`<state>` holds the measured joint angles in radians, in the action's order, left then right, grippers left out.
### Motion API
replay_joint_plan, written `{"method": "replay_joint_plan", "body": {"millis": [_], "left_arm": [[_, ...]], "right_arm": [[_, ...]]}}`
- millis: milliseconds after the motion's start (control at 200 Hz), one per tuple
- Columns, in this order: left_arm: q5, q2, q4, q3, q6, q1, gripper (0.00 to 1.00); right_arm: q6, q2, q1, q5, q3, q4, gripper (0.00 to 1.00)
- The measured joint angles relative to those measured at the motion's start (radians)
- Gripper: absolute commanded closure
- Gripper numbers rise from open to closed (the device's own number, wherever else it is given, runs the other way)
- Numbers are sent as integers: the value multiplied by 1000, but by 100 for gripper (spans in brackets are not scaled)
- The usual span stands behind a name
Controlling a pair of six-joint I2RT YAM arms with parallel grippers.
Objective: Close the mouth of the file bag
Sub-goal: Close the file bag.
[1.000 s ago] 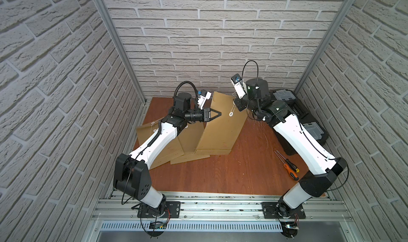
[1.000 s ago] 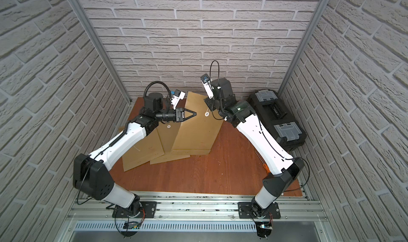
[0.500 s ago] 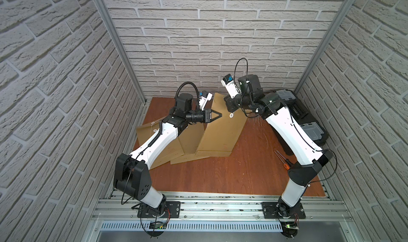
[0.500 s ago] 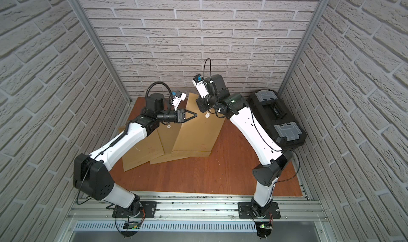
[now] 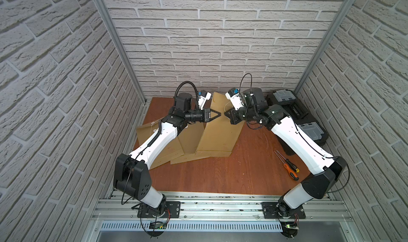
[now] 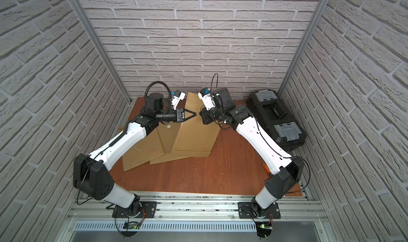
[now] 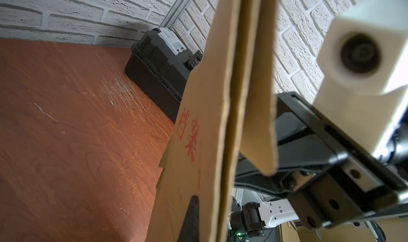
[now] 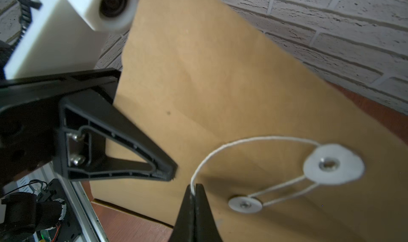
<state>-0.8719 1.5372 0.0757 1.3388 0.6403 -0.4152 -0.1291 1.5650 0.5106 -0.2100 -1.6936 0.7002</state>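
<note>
- file bag [image 5: 218, 132]: frame centre in both top views, mouth end raised, bottom edge on worktop [image 5: 231, 174]
- left claw [image 5: 219, 114] clenched, apparently pinching bag's edge
- right claw [image 8: 194, 189] clenched on the white string [image 8: 254, 140]

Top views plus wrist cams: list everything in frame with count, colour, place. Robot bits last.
held bag: one, brown, standing tilted, rear middle of the table
flat bags: two, brown, overlapping, lying to its left
discs: two, white, on the held bag's face
string: one, white, run between the discs, free end pinched
toolbox: one, black with grey latches, right rear
screwdrivers: seemingly two, orange and black handles, right front
table: one, red-brown wood
arms: two, white and black, bases at the front
left gripper: black, shut on the held bag
right gripper: black, shut on the string
</note>
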Motion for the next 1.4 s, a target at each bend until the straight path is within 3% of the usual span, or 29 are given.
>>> {"method": "replay_joint_plan", "body": {"millis": [390,1155,1400], "left_arm": [[11,0,-1,1,8,18,100],[10,-8,0,1,11,28,100],[10,-15,33,1,-10,37,100]], "right_arm": [[-137,-95,-66,-99,265,-227,97],[-197,-18,-154,-92,304,-297,97],[-157,-22,-158,-48,243,-192,97]]}}
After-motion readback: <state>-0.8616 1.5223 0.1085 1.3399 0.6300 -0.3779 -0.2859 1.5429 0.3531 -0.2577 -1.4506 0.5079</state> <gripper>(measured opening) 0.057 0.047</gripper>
